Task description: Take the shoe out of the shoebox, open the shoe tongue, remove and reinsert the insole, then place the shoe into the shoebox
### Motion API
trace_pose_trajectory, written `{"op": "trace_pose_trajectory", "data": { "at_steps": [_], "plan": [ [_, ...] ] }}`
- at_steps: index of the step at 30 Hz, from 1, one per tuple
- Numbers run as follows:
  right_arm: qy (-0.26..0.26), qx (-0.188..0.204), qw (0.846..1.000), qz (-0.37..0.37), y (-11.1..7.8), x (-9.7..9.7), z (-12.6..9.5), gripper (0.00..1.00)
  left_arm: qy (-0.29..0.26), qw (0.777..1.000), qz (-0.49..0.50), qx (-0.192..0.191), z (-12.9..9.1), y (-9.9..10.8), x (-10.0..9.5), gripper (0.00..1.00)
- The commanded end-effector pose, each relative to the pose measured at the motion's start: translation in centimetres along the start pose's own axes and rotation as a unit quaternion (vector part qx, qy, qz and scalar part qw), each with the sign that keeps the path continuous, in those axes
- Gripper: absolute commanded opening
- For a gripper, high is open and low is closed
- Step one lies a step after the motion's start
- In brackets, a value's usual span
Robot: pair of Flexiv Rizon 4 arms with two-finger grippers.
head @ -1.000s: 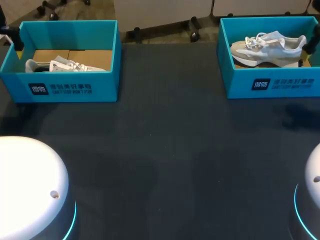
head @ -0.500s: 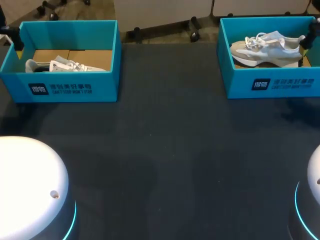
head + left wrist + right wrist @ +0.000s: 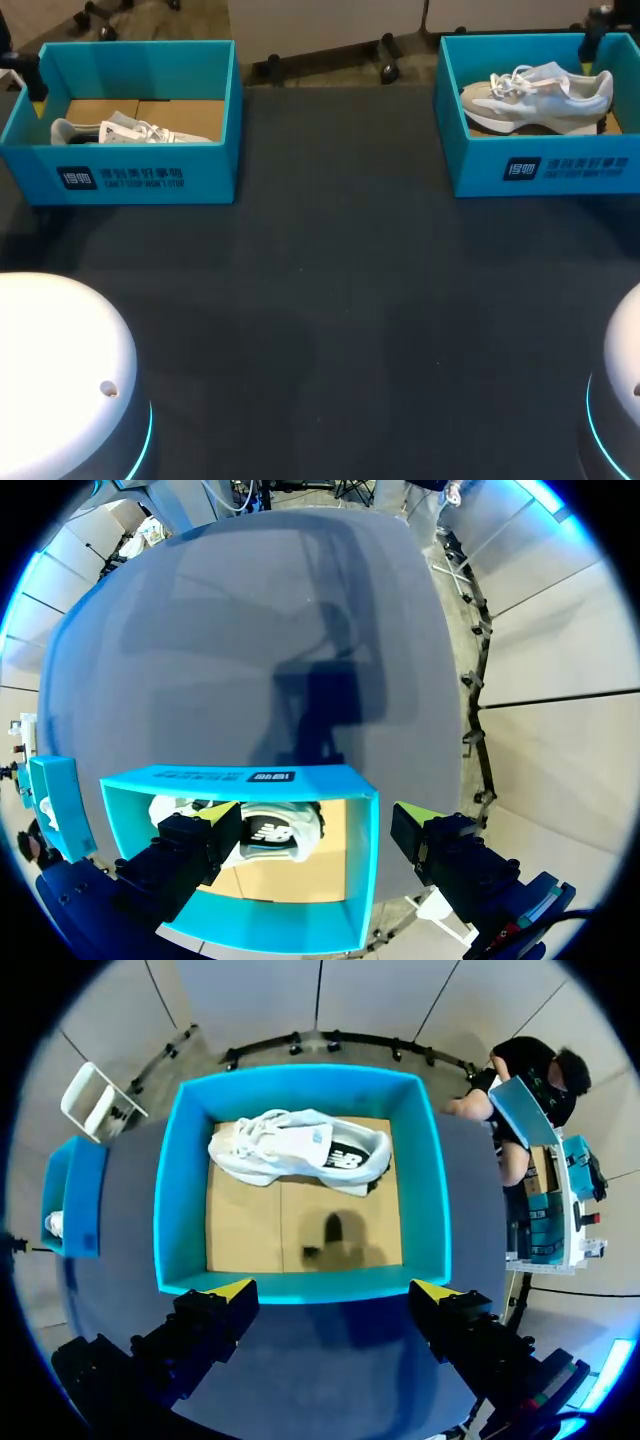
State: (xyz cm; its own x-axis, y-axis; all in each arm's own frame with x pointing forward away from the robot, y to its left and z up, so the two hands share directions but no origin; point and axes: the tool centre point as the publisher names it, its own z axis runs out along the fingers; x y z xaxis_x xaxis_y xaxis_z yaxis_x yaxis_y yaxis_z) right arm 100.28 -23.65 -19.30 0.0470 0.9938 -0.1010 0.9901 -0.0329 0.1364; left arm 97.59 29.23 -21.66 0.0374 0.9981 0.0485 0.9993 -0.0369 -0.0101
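Note:
Two teal shoeboxes stand at the table's far side. The left shoebox (image 3: 150, 175) (image 3: 240, 778) holds a white shoe (image 3: 130, 130) (image 3: 270, 832). In the right shoebox (image 3: 560, 170) (image 3: 300, 1285) a white and beige shoe (image 3: 535, 92) (image 3: 300, 1147) sits upright against the far wall. My left gripper (image 3: 28, 78) (image 3: 315, 820) hangs open over the left box's outer end, nothing between its fingers. My right gripper (image 3: 597, 22) (image 3: 333, 1288) hovers open high above the right box, holding nothing.
Dark table (image 3: 330, 300) spreads between and in front of the boxes. The white arm bases (image 3: 60, 370) sit at the near corners. In the right wrist view the left box (image 3: 70, 1195) shows far off to the side.
The right gripper has moved from the right box's right end toward its far side. The left gripper and both shoes have stayed put.

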Motion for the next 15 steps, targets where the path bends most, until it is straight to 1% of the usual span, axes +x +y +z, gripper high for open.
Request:
{"op": "trace_pose_trajectory", "data": {
  "at_steps": [1, 8, 11, 15],
  "plan": [
    [-0.005, 0.031, 0.999, 0.000, 1.1, 0.3, -0.1, 1.00, 0.001, 1.000, 0.000, 0.000, 0.0, 0.0, 0.0, 1.00],
    [-0.005, 0.031, 0.999, 0.000, 1.1, 0.3, -0.1, 1.00, 0.001, 1.000, 0.000, 0.000, 0.0, 0.0, 0.0, 1.00],
    [-0.029, 0.023, 0.999, 0.022, 2.3, 0.0, 0.5, 1.00, 0.001, 1.000, 0.000, 0.000, 0.0, 0.0, 0.0, 1.00],
    [-0.036, 0.019, 0.999, 0.028, 3.8, -0.1, 1.8, 1.00, 0.001, 1.000, 0.000, 0.000, 0.0, 0.0, 0.0, 1.00]
  ]
}}
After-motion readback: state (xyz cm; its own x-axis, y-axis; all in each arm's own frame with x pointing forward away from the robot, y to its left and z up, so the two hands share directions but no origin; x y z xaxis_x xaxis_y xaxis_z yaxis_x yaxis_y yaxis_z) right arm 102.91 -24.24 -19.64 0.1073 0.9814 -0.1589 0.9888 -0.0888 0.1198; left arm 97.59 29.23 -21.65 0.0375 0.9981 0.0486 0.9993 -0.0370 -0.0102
